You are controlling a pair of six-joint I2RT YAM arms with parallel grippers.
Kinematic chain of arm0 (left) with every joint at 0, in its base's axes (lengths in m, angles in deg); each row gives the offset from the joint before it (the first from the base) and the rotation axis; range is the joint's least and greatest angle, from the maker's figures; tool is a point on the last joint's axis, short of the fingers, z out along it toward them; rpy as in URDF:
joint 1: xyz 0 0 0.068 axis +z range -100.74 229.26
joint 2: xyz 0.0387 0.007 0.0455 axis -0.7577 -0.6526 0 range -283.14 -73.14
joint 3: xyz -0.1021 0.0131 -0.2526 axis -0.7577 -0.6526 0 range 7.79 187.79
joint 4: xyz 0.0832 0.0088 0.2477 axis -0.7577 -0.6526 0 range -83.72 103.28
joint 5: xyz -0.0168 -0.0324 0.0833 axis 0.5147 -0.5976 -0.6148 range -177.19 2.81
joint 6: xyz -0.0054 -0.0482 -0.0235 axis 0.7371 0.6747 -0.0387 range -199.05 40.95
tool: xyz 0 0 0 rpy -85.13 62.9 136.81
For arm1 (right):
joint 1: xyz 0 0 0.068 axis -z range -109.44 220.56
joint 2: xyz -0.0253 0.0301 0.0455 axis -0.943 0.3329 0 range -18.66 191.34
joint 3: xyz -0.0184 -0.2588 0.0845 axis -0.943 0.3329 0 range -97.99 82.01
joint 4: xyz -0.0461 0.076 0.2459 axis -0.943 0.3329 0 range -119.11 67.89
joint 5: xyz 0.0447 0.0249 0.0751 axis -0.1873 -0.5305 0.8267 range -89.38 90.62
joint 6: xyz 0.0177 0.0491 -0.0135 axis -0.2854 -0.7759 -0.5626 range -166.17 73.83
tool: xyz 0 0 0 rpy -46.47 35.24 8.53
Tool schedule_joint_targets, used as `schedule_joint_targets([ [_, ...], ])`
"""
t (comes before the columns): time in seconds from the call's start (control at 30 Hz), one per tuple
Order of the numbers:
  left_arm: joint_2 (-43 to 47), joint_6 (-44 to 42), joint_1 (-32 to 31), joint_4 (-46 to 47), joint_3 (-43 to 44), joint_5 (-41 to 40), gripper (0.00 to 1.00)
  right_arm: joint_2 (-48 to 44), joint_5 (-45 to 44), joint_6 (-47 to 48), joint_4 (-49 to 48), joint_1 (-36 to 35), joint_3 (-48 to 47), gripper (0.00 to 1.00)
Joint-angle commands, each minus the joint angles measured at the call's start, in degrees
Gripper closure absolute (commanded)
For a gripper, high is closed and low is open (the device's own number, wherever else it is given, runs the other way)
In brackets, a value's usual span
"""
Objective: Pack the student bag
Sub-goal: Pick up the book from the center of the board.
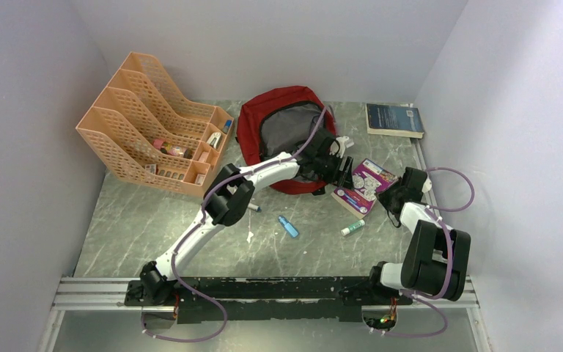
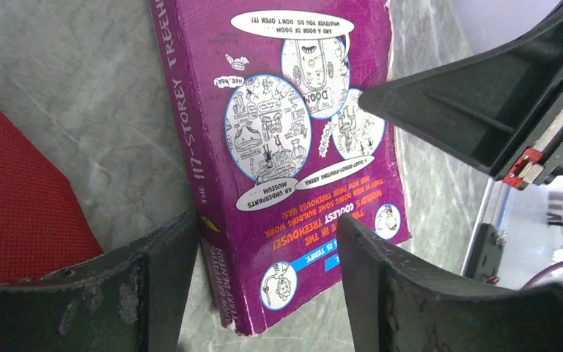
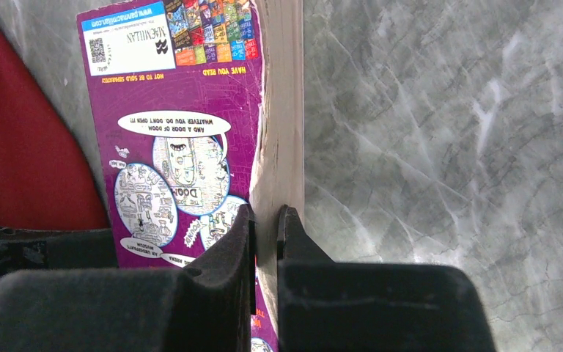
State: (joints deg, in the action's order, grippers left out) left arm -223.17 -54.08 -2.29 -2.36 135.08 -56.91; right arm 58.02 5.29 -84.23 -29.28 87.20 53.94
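Your student bag (image 1: 251,125) lies open at the table's (image 1: 154,213) far edge, mid-width, grey lining up. The purple book (image 1: 372,178) lies flat near its right side, toward the right edge. Your L gripper (image 2: 267,235) is at the book's spine end w/ fingers apart, one beside the spine, the other over the cover, nothing held. Your R gripper (image 3: 265,220) has fingers pressed together, tips at the book's page edge; can't tell if they pinch anything. Orange file rack (image 1: 154,125) sits at the far-left corner, blue book (image 1: 394,119) at the far-right.
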Motion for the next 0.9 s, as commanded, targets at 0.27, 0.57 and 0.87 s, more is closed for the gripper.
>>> schedule_joint_targets([
  [0.27,2.05,25.69,-3.66,16.58,-8.05,8.88,0.21,5.23,2.35,0.14,7.72,-0.65,3.82,1.00],
  [0.57,0.71,34.94,-3.70,25.08,-9.87,10.64,0.35,5.49,2.87,0.02,7.42,-0.66,3.82,1.00],
  [0.87,1.86,29.80,-3.00,21.55,-7.25,9.81,0.66,2.50,3.16,0.50,9.22,-0.67,2.57,0.85],
])
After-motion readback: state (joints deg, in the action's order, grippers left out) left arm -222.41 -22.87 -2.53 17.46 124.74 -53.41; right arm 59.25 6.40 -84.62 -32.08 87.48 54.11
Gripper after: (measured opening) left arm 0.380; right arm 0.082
